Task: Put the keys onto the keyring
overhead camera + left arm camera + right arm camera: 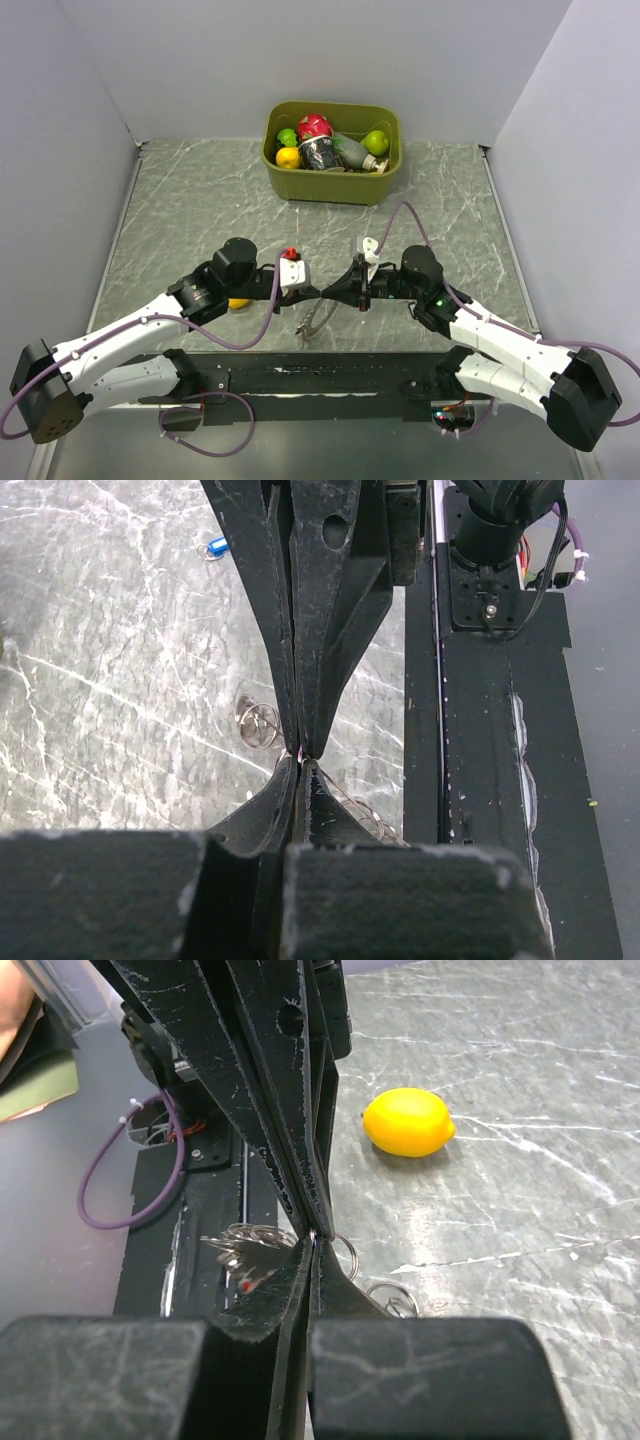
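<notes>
Both arms meet tip to tip over the near middle of the table. My left gripper (312, 294) (302, 764) is shut, and a thin wire of the keyring shows between its tips. My right gripper (332, 293) (313, 1241) is shut on the same wire from the other side. The keyring (310, 322) (243, 1248) hangs below the tips as a bunch of thin metal loops with keys, one showing a red spot. A blue-headed key (214, 547) lies on the table further off. A small red key (291, 252) sits just beyond the left gripper.
A yellow lemon (407, 1122) (238, 302) lies on the marble table by the left arm. Wire rings (258, 723) (395, 1300) hang under the grippers. A green bin (388, 170) of fruit and bottles stands at the back. The black base plate (330, 378) runs along the near edge.
</notes>
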### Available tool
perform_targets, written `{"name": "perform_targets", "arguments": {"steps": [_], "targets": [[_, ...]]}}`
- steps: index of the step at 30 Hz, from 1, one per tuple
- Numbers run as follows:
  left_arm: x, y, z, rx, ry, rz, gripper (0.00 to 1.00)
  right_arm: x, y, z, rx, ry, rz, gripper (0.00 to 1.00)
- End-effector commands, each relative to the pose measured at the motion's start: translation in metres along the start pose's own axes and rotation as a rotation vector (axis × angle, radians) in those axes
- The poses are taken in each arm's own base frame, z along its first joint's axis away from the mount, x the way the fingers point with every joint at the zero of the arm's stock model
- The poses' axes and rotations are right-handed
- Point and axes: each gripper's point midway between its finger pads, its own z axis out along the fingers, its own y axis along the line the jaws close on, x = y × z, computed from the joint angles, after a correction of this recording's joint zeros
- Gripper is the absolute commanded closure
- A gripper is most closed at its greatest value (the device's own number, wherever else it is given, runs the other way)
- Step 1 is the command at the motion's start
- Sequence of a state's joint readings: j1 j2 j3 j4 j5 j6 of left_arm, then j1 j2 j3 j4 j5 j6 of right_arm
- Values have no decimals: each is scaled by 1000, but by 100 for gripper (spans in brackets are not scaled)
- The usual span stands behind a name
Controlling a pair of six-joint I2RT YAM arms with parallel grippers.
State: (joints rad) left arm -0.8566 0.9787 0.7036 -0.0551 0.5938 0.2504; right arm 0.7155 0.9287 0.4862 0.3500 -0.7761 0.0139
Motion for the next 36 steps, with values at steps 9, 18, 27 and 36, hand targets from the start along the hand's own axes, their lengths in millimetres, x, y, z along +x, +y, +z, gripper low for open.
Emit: {"name": "perform_targets", "arguments": {"steps": [9, 18, 27, 36], "targets": [[-43, 20, -19, -158, -119, 67, 72, -38, -9, -9, 106, -116, -15, 100], [-53, 26, -36, -264, -213, 49, 38, -53, 2, -14, 53, -167, -3, 100], [-52, 0, -27, -110, -246, 56, 39, -78, 15, -35, -51, -289, 29, 100], [-63, -8, -21, -45, -318, 84, 44, -86, 34, -50, -190, -314, 48, 100]]}}
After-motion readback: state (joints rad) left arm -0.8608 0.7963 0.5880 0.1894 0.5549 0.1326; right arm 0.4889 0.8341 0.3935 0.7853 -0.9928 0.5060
